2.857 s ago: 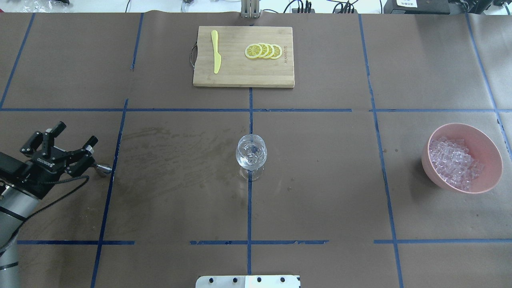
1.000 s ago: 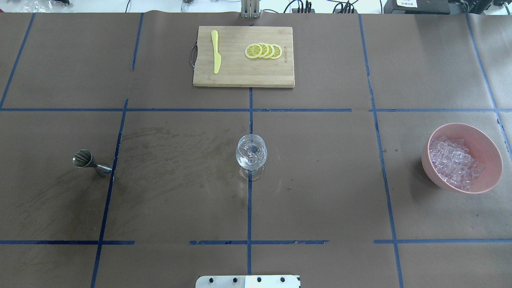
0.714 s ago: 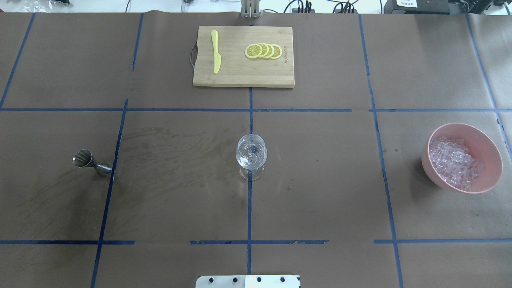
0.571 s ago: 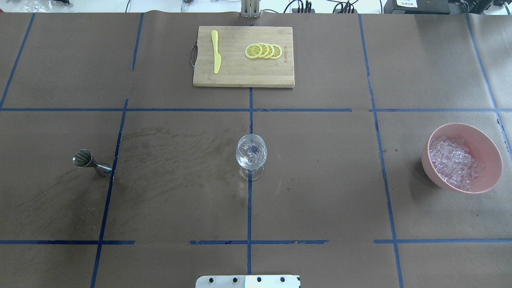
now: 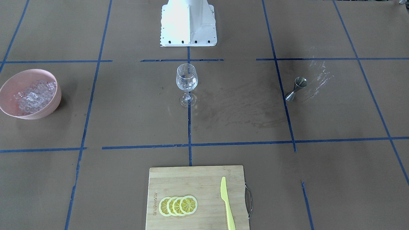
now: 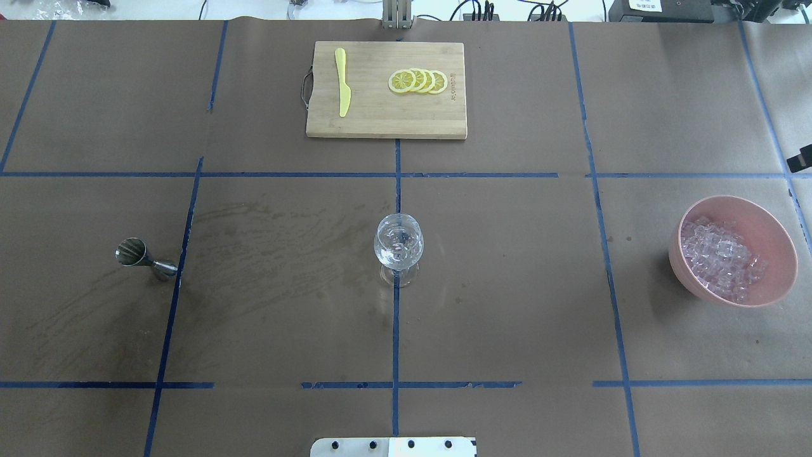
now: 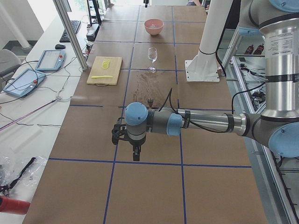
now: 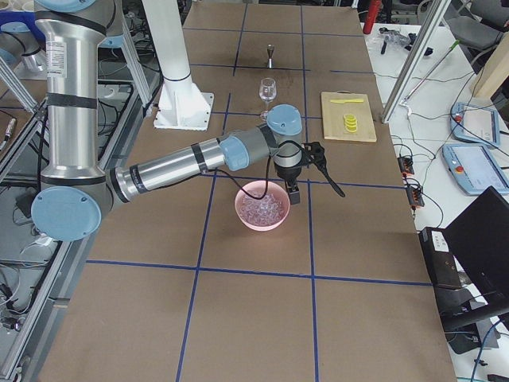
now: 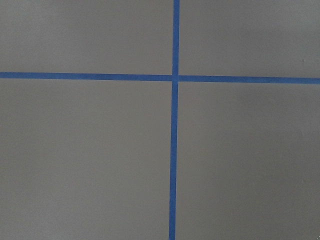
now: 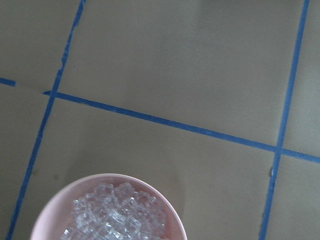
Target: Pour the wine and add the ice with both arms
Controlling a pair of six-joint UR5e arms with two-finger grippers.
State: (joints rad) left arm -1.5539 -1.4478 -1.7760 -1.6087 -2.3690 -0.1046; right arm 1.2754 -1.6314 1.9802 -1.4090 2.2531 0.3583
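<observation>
A clear wine glass (image 6: 398, 247) stands at the table's middle; it also shows in the front view (image 5: 187, 83). The ice (image 6: 720, 257) fills a pink bowl (image 6: 777, 238) at the right. A small metal jigger (image 6: 144, 257) stands at the left. My right gripper (image 8: 314, 187) hangs just beyond the bowl (image 8: 242, 216); only a black tip (image 6: 800, 158) shows in the overhead view, so I cannot tell its state. Its wrist view shows the ice (image 10: 117, 215) below. My left gripper (image 7: 125, 148) hovers over bare table, short of the jigger (image 7: 150, 100); I cannot tell its state.
A bamboo cutting board (image 6: 380, 120) at the far middle holds lemon slices (image 6: 419, 81) and a yellow knife (image 6: 342, 82). The white robot base (image 5: 188, 24) stands at the near edge. Blue tape lines cross the brown paper.
My left gripper, open beside the jigger earlier, has left the overhead view. A black tip of the right gripper has come in at that view's right edge.
</observation>
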